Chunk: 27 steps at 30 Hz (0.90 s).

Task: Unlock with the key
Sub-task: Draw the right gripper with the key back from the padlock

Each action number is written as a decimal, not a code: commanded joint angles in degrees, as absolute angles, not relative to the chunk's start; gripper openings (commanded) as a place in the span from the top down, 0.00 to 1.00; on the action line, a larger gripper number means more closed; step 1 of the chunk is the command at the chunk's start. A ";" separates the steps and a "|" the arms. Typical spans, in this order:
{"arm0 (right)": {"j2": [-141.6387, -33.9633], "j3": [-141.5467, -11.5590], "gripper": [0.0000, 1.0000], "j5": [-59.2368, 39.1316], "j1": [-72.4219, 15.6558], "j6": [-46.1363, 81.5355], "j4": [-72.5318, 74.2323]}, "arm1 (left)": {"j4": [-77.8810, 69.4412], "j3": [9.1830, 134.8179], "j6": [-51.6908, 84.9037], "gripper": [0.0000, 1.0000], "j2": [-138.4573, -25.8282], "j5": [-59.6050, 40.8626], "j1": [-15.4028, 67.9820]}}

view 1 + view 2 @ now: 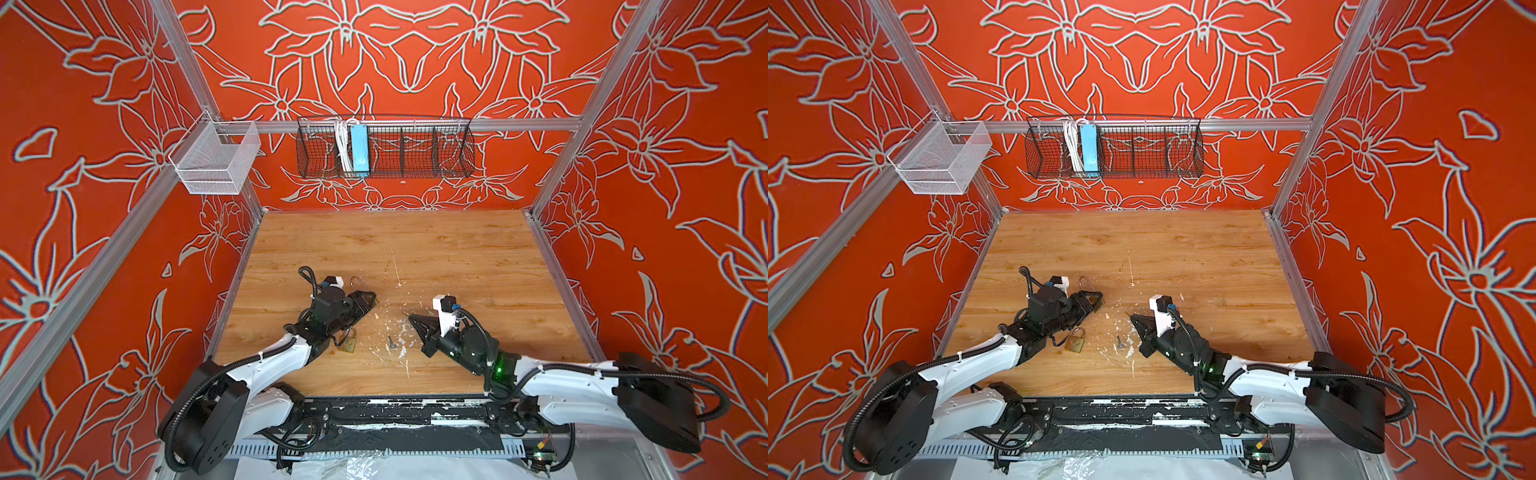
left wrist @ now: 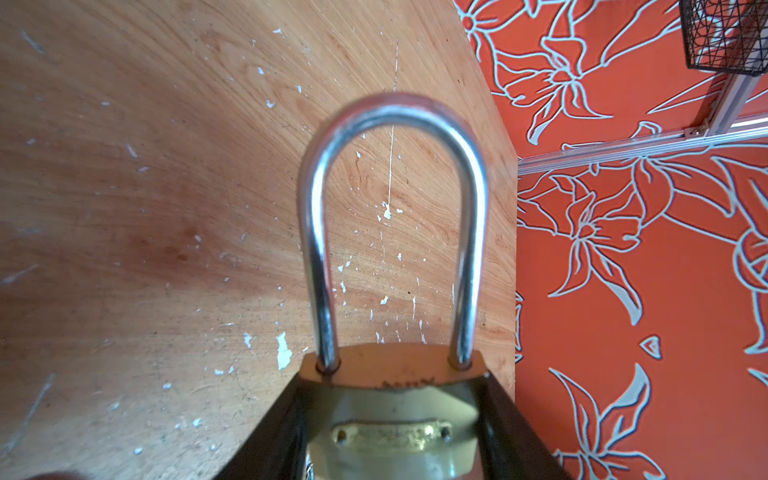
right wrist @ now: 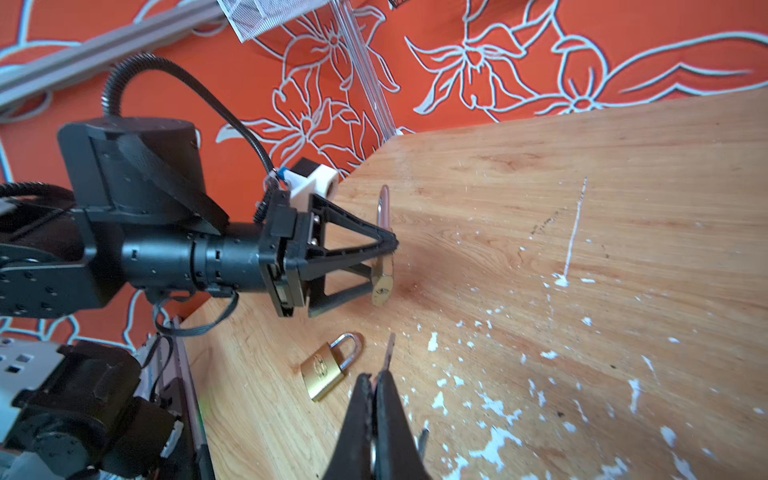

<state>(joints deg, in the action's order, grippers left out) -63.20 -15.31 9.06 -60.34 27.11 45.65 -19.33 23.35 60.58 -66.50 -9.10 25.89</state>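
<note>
My left gripper [image 2: 395, 388] is shut on the brass body of a long-shackled padlock [image 2: 392, 419]. Its steel shackle [image 2: 390, 120] points up, square to the fingers, and shows in both top views [image 1: 358, 282] [image 1: 1087, 283]. The right wrist view shows that lock [image 3: 382, 278] held edge-on just above the table, keyhole end facing my right arm. My right gripper [image 3: 375, 376] is shut on a key [image 3: 389, 353], whose thin blade sticks out past the fingertips. In a top view the right gripper [image 1: 411, 319] sits a short way right of the held lock, apart from it.
A smaller brass padlock [image 1: 348, 340] [image 3: 328, 368] lies flat on the wooden table [image 1: 457, 257] below the left gripper. A second key [image 1: 391, 341] [image 1: 1120, 341] lies among white paint flecks between the arms. A black wire basket [image 1: 384, 147] and a white mesh basket [image 1: 216, 158] hang on the walls.
</note>
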 commanded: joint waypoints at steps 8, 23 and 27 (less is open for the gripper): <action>-61.61 -14.98 1.00 4.09 -56.98 25.33 42.16 | -23.58 26.95 57.86 1.00 -66.70 -11.04 26.02; -66.48 -10.57 1.00 3.05 -53.45 27.74 54.69 | -21.60 28.33 58.54 1.00 -67.69 -12.28 26.02; -67.30 -11.57 1.00 2.73 -53.26 27.25 55.07 | -19.19 28.65 58.29 1.00 -66.79 -10.61 26.02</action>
